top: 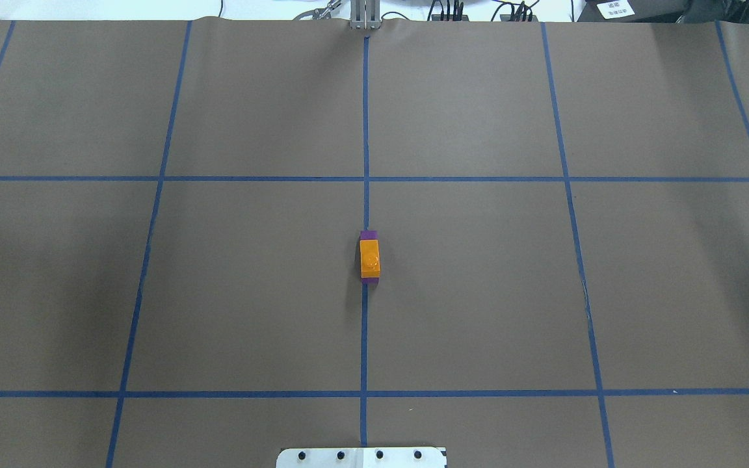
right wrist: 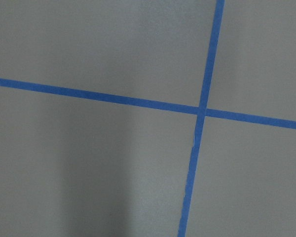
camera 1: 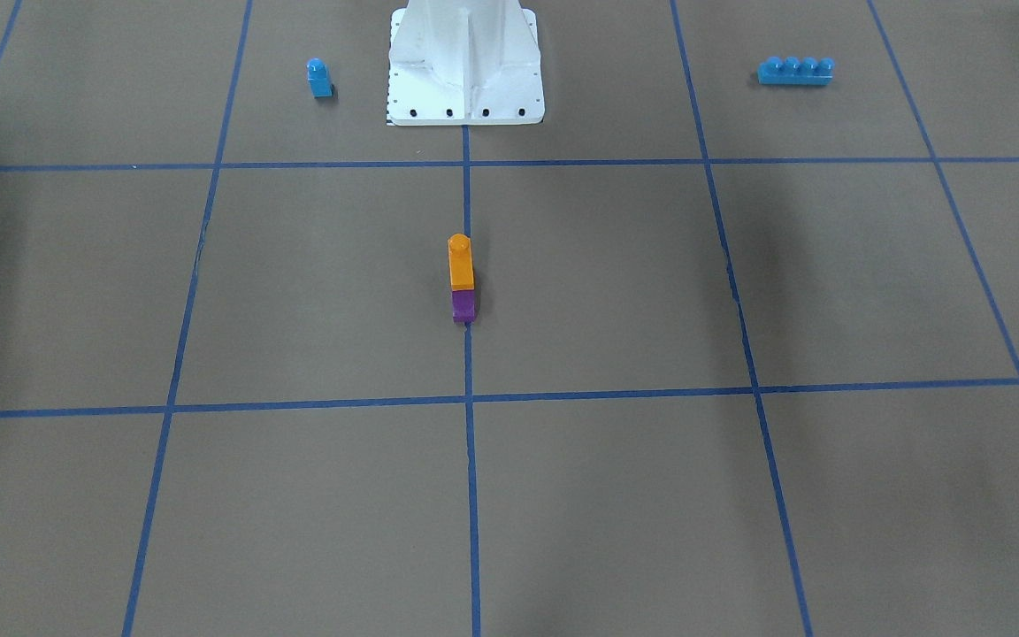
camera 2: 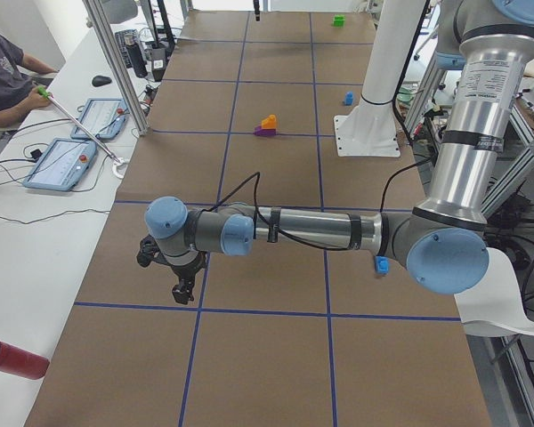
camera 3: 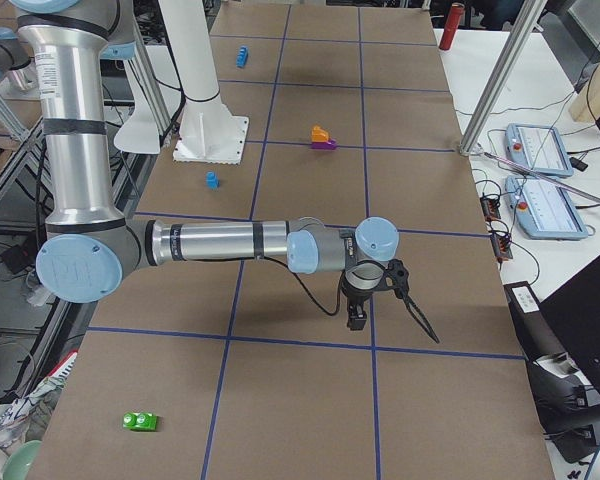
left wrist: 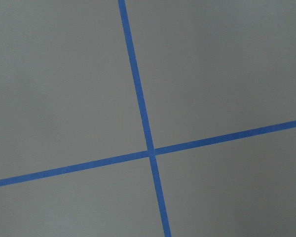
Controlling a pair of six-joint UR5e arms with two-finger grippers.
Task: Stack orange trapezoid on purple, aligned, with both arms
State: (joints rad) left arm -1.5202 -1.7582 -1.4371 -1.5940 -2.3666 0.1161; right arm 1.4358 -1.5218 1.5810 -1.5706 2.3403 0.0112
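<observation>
A brown surface (camera 1: 297, 283) carries a grid of blue tape (camera 1: 467, 398). A small blue block (camera 1: 319, 78) and a long blue brick (camera 1: 795, 71) stand well apart on it. A green block (camera 3: 140, 421) sits at one end. A red cylinder (camera 2: 13, 359) lies at the other. A person (camera 2: 4, 76) sits by two tablets (camera 2: 60, 165).

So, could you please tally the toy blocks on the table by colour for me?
Orange: 1, the orange trapezoid
Purple: 1, the purple block under it
Blue: 2, the small blue block and the long blue brick
Green: 1, the green block
Total: 5
</observation>
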